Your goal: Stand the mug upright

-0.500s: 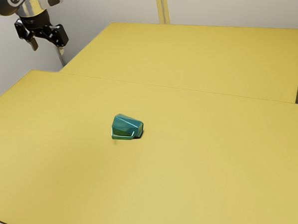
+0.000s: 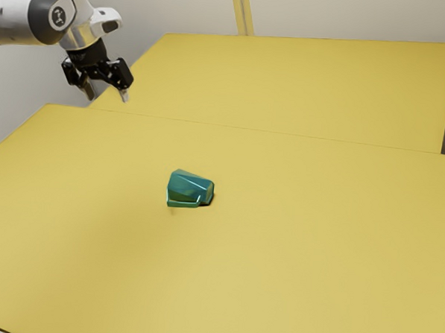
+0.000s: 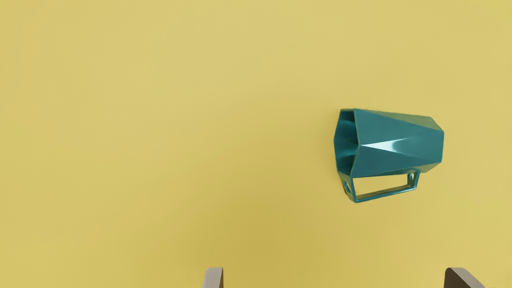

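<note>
Mug (image 2: 190, 187) is flopped on its side on our yellow table (image 2: 292, 252), handle (image 3: 386, 194) sticking out sideways. We've got our gripper (image 2: 107, 95) up in the air, well apart from it, fingers spread wide and holding nothing at all, folks.

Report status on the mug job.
Gripper open, empty, held high, off to the exterior view's left of the mug. Mug lying on its side on the yellow table, not upright yet. No obstacle seen between them.
</note>
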Controlling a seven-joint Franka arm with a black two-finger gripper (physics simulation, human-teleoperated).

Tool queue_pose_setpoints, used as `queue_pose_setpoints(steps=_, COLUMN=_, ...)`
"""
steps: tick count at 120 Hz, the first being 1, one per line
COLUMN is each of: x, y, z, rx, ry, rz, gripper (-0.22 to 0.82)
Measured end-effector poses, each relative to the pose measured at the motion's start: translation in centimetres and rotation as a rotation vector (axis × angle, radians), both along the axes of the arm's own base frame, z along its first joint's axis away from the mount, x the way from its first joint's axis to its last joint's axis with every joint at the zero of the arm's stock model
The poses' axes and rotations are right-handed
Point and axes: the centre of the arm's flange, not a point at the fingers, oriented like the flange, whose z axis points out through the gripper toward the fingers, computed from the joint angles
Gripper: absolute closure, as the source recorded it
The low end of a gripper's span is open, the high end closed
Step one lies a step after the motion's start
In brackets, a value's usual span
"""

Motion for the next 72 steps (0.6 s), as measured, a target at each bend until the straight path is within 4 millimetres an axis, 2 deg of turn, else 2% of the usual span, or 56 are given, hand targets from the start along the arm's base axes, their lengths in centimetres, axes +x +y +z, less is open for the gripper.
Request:
queue_pose_setpoints(steps=12, x=0.7, y=0.5, z=-4.7, rx=-0.141, ry=0.062, rz=0.046, gripper=0.0)
queue_pose_setpoints(steps=30, x=0.5, y=3.4, z=-11.4, rx=-0.338, ry=0.151, rz=0.171, gripper=0.0)
queue_pose_setpoints(steps=41, x=1.0, y=3.9, z=-14.9, rx=-0.433, ry=0.194, rz=0.221, gripper=0.0)
queue_pose_setpoints(steps=55, x=2.2, y=3.5, z=-18.3, rx=-0.53, ry=0.223, rz=0.262, gripper=0.0)
queue_pose_setpoints(steps=72, x=4.1, y=3.3, z=-21.2, rx=-0.616, ry=0.211, rz=0.307, gripper=0.0)
